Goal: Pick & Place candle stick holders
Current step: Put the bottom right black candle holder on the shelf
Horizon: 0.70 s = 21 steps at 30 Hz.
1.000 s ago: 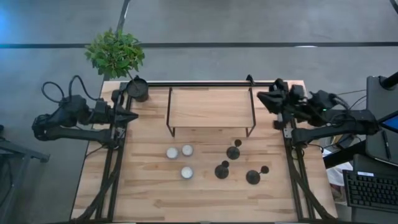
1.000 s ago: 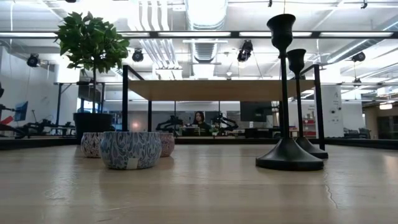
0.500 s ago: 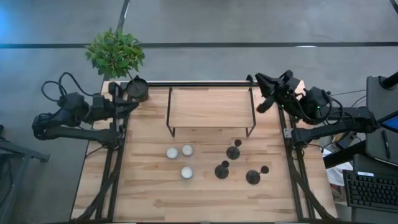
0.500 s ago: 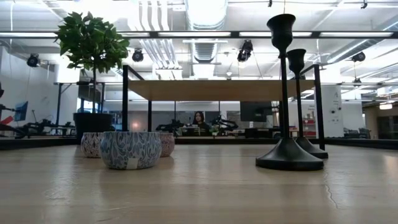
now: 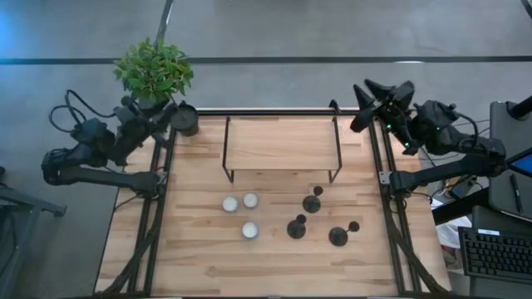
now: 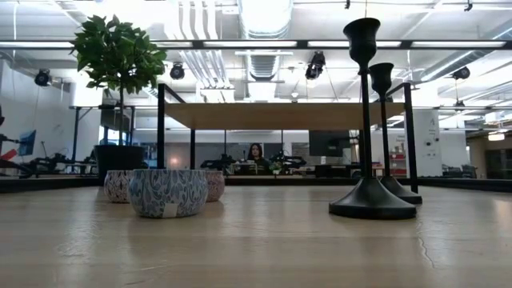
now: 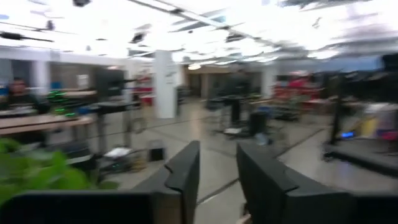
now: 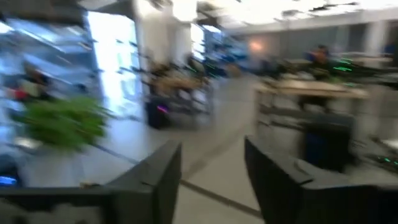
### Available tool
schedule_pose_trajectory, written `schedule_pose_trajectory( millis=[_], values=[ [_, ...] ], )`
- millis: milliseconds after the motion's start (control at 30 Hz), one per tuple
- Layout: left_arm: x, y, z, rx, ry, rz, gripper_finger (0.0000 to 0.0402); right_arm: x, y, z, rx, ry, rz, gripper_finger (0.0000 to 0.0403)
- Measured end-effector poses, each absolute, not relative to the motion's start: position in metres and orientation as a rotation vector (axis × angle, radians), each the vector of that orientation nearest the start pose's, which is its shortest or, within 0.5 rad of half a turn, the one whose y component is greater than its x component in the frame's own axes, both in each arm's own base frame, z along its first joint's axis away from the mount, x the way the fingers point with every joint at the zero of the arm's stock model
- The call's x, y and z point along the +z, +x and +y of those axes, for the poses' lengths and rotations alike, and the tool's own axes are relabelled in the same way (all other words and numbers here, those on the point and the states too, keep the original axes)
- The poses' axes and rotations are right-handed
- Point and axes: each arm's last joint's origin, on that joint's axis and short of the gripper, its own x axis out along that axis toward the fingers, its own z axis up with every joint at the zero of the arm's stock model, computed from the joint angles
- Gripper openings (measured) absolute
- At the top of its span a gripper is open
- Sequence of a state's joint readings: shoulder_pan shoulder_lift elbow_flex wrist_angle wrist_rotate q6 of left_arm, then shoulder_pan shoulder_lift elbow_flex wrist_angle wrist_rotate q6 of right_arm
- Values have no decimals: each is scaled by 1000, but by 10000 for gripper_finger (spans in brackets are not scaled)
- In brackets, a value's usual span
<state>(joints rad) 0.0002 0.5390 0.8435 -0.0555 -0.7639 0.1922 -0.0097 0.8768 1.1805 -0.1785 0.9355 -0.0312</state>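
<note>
I count three candle stick holders on the counter [image 5: 199,257], all upright on their disc bases in the right half of the near area. The first holder [image 5: 312,203] stands just in front of the shelf's right leg. The second holder [image 5: 297,227] is nearer the front edge and slightly left of the first. The third holder [image 5: 338,236] is farthest right. No two touch. In the low view I see only two: the nearer candlestick [image 6: 368,120] and a farther one [image 6: 384,128] partly behind it.

To their left I count three white tealight candles: two side by side, candle one [image 5: 229,203] and candle two [image 5: 250,200], and a third candle [image 5: 249,230] nearer the front. In the low view the nearest tin shows a blue-and-white pattern and the two behind it a pink-and-white one; I can read no writing or brand.

A wooden shelf [image 5: 281,143] on a black frame stands at the back centre. A dark plant pot [image 5: 184,120] sits at the back left corner, with a leafy plant [image 5: 154,71] growing from it and leaning out beyond the counter edge.

The left gripper [image 5: 166,110] is raised at the back left corner near the pot, fingers [image 7: 186,171] spread and holding nothing. The right gripper [image 5: 378,100] is raised beyond the back right corner, fingers [image 8: 158,174] likewise apart and empty.

A person [image 6: 257,154] sits in the room behind.
</note>
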Motion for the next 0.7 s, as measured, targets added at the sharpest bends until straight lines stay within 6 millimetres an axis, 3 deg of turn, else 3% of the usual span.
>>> schedule_pose_trajectory(
  millis=[167, 367, 467, 700],
  values=[
    [389, 105, 22, 854, 110, -106, 182, 448, 143, -26, -1055, -25, 9, 259],
    [391, 113, 22, 855, 198, -52, 208, 455, 140, -26, -1058, -154, 71, 298],
    [394, 113, 21, 814, 195, -69, 180, 460, 136, -26, -1057, -151, 63, 290],
    [402, 111, 18, 678, 163, -132, 24, 475, 108, -25, -995, -141, 74, 195]
  ],
)
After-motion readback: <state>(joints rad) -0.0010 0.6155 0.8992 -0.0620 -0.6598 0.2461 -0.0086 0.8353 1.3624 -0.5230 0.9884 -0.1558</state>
